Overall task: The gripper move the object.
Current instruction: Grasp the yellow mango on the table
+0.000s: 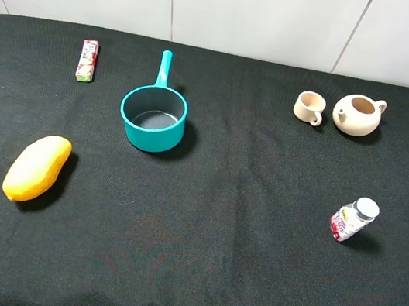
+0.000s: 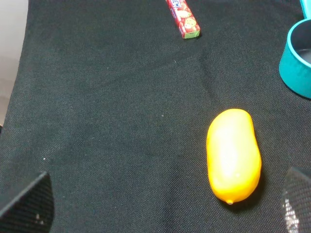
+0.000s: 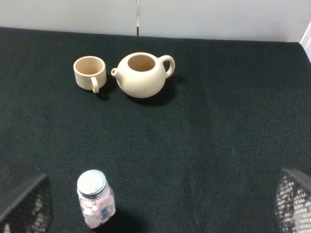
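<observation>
My L gripper [image 2: 162, 201]: fingers spread wide, gripping nothing. R gripper [image 3: 159, 204]: same, wide apart, empty. Mango [image 1: 37, 167] lies on its side on black cloth [image 1: 213, 241], left of teal pan [image 1: 152, 118] and nearer front edge, well apart from pan, neither gripper touching it.

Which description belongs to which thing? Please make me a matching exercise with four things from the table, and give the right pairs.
Things
1. mango
2. pan
3. teapot
4. bottle

Descriptions
a. beige, no lid on it, next to the cup
b. teal, empty, handle pointing to the far side
c. white cap, standing alone at the near right in the high view
d. yellow-orange, lying at the near left in the high view

Pairs: 1-d, 2-b, 3-a, 4-c
</observation>
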You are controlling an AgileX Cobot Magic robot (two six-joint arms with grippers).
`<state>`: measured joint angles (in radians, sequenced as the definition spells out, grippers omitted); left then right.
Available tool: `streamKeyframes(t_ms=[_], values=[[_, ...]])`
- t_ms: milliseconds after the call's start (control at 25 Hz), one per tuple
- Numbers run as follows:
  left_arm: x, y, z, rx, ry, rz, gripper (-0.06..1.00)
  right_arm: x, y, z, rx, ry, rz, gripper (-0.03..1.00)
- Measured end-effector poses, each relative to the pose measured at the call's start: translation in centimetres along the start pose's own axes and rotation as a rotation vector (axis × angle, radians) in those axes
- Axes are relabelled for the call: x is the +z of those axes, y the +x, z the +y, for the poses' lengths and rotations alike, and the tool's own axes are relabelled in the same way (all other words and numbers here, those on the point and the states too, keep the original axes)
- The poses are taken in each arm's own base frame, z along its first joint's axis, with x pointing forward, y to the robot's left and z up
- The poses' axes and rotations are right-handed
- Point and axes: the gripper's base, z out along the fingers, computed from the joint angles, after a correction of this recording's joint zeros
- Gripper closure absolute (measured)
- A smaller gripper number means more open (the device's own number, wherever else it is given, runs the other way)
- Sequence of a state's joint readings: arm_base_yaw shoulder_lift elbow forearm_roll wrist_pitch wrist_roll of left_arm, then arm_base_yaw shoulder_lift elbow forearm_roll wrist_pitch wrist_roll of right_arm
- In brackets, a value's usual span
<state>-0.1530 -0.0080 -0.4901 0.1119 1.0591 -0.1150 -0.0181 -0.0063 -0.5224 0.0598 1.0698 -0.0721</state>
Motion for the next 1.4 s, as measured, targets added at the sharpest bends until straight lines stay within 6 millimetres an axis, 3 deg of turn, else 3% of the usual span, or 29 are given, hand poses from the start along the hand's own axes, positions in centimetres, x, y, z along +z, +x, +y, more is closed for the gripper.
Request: streamKeyframes(t_ms=[960, 1240, 1400], values=[[-0.1, -0.1, 0.0, 0.000, 0.000, -0.003, -0.05, 0.0, 0.0, 0.0, 0.000, 0.000, 0.000, 0.27], [-0.8, -0.5, 0.0, -0.004, 0.003, -0.027, -0.05, 0.0, 0.0, 0.0, 0.000, 0.000, 0.000, 0.27], [-0.2, -1.3, -0.1, 0.002, -0.001, 0.039, -0.05, 0.0, 0.0, 0.0, 0.000, 0.000, 0.000, 0.27]])
